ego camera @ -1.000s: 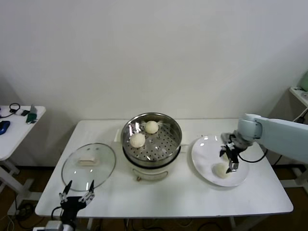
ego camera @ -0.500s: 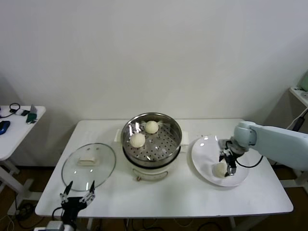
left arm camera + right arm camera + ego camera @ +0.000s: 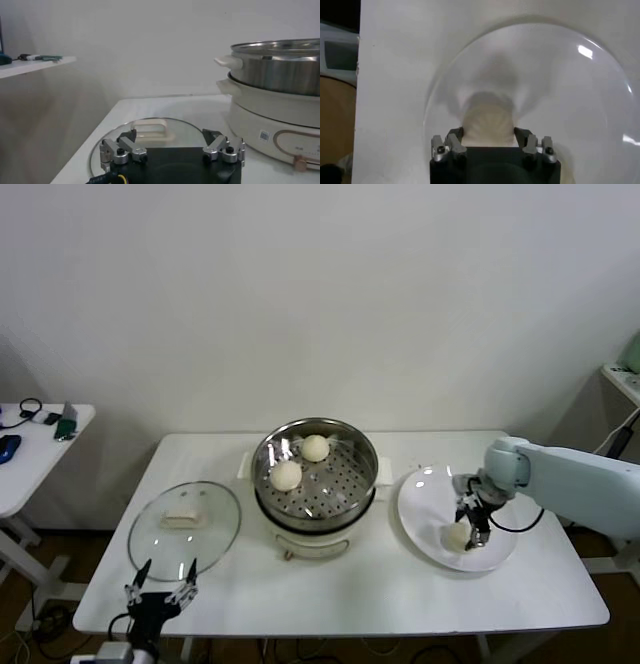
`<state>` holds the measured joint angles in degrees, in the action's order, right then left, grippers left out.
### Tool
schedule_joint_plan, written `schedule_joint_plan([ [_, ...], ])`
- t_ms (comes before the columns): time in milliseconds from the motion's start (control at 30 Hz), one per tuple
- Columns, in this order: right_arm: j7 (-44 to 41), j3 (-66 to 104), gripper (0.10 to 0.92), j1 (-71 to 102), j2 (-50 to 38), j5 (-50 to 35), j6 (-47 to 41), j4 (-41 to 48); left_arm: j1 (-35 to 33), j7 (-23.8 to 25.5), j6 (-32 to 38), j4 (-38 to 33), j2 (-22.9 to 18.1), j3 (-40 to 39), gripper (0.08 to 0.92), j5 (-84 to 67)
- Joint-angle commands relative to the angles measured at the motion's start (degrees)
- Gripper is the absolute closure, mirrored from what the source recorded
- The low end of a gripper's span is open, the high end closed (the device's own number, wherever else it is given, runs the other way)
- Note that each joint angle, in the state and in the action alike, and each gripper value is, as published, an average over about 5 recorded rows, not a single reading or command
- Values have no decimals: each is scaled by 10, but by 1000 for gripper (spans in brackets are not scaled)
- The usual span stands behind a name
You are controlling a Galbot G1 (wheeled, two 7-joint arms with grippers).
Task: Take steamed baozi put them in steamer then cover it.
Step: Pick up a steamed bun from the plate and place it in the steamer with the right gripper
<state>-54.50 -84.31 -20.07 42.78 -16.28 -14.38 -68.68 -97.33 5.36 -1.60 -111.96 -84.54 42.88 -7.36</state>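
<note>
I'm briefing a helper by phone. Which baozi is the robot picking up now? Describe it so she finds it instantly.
Start at the steel steamer mid-table, then go to the flat white plate on the robot's right. The baozi lies on that plate, beside another mostly hidden by the gripper, with the right gripper closing around it; two more buns sit inside the steamer.

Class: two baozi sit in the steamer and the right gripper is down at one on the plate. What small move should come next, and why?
Probably finish closing, then lift. The right gripper straddles the baozi on the plate, a finger on each side, so the grasp seems nearly made. The steamer has free floor beside its two; the cover lies aside.
</note>
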Motion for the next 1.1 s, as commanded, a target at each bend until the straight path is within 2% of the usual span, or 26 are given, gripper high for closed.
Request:
schedule_joint_plan([
  [33, -6, 3, 337, -5, 1, 8, 7, 2, 0, 0, -1, -1, -1, 0, 177, 0],
  [333, -47, -56, 343, -146, 5, -18, 72, -21, -1, -2, -1, -4, -2, 1, 177, 1],
  [700, -100, -63, 340, -393, 89, 15, 284, -81, -2, -2, -2, -9, -5, 1, 177, 12],
  [933, -78, -3, 343, -409, 171, 61, 317, -201, 0, -2, -3, -14, -13, 0, 177, 17],
  [1100, -53, 9, 346, -358, 245, 105, 322, -228, 0, -1, -3, -23, -20, 1, 177, 28],
])
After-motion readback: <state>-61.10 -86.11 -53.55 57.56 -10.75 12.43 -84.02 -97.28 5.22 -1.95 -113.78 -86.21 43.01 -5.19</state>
